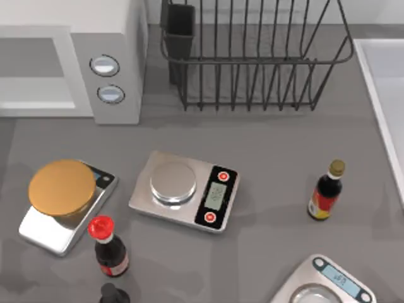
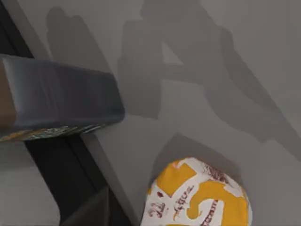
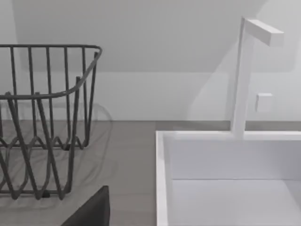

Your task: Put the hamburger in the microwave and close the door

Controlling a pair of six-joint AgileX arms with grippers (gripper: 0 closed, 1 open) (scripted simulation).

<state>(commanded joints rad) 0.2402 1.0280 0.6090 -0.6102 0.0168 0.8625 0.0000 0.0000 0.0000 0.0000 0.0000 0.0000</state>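
A grey table [image 1: 271, 164] seen from above. The white microwave [image 1: 69, 25] stood at its far left corner, two round silver-blue buttons [image 1: 105, 65] on its grey side panel. To the left of the panel lay the grey opening or window of the front; I could not tell whether the door was open or shut.

The hamburger [image 2: 197, 197] showed in the left wrist view: a roundish lump in a yellow-and-white wrapper with red script, resting on a plain grey surface and casting a soft shadow. Nothing touched it. A dark grey block [image 2: 61, 99] sat beside it, which I could not identify.

The left gripper [image 2: 87, 209] hung close above the hamburger (a dark sliver of it at the picture's edge), and whether it was open or closed I could not tell. It held nothing that I could see.

The right gripper [image 3: 89, 209] looked idle, facing the wire dish rack [image 3: 42, 117] and the white sink [image 3: 162, 179]; its state was equally unclear.

To my eye the task was at its start, with the pick-up in hand. The next move called for lowering squarely over the soft wrapped hamburger, closing gently, then carrying it to the microwave past the scales [image 1: 183, 189] and the sauce bottles [image 1: 110, 249].
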